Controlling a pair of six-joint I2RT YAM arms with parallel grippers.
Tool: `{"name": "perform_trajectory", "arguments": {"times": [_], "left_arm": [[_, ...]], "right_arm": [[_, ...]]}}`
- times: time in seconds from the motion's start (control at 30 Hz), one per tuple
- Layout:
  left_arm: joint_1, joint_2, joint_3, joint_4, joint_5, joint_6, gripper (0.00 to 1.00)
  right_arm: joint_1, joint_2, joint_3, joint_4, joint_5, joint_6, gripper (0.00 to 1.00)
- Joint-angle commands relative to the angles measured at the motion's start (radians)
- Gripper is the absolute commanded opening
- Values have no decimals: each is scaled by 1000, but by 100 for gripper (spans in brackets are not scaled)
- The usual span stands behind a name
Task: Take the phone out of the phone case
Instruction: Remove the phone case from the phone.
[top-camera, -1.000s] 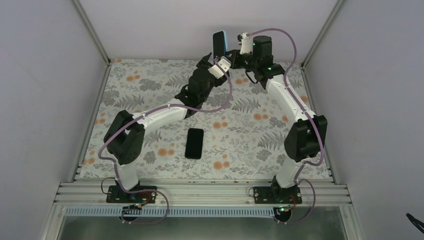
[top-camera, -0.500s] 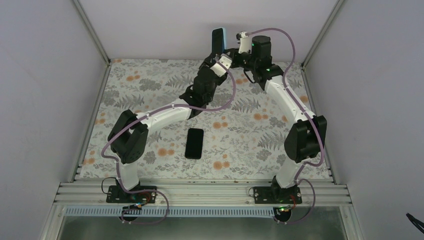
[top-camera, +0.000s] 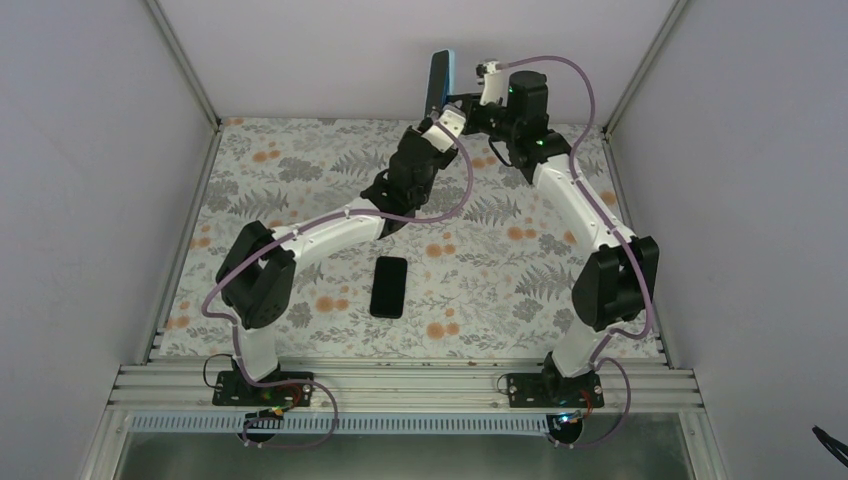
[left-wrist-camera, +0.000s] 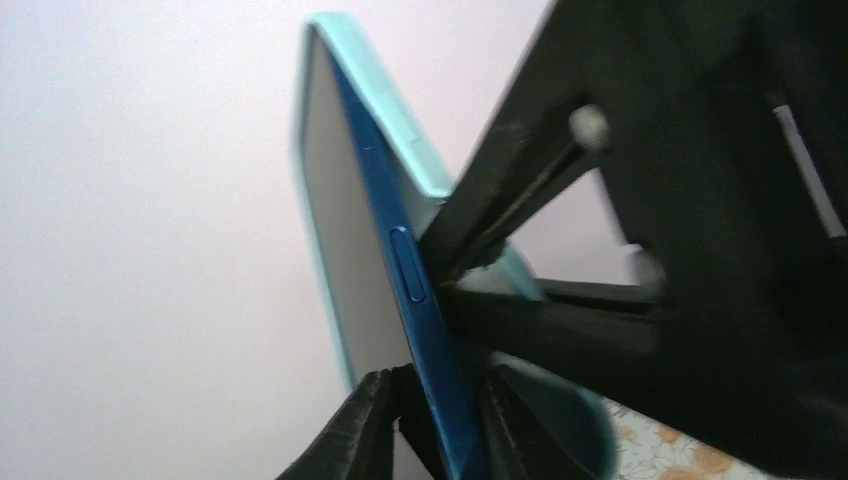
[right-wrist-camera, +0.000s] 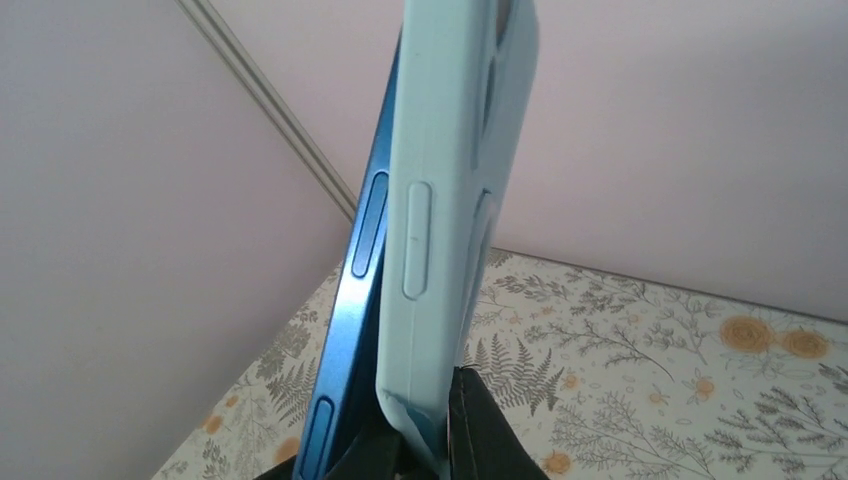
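Upright slim blue phone (right-wrist-camera: 348, 300) splays off pale turquoise rubbery case (right-wrist-camera: 440, 200) at bottom, left gripper (left-wrist-camera: 430, 425) clenched on phone, right gripper (right-wrist-camera: 425, 447) clenched on case.

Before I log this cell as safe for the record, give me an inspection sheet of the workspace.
Surface: floral-patterned table cover, lying flat.
Job's things: slim blue phone held aloft, one long side sprung out of the pale turquoise rubbery case.
Clutter: black rectangular phone flat mid-table.
Grippers: left gripper clamps the blue phone's lower end between its fingers; right gripper pinches the case's lower corner.
Cables: purple cables looped along both arms.
Surroundings: plain pale walls, aluminium frame.
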Motion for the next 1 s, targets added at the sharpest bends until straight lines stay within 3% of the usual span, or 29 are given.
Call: {"name": "perform_trajectory", "arguments": {"times": [0.0, 0.2, 0.4, 0.67, 0.97], "left_arm": [[69, -37, -30, 10, -83, -9, 16], [66, -90, -97, 51, -41, 21, 3], [66, -146, -156, 62, 23, 36, 2], [69, -253, -228, -65, 134, 71, 2], [156, -439, -301, -307, 225, 179, 2]], "right_arm": [[15, -104, -9, -10, -108, 0, 3], [2, -89, -4, -36, 80, -37, 3], [1, -88, -1, -40, 131, -62, 3], [-9, -15, 104, -201, 444, -214, 3], [-85, -96, 0, -306, 410, -368, 3]]}}
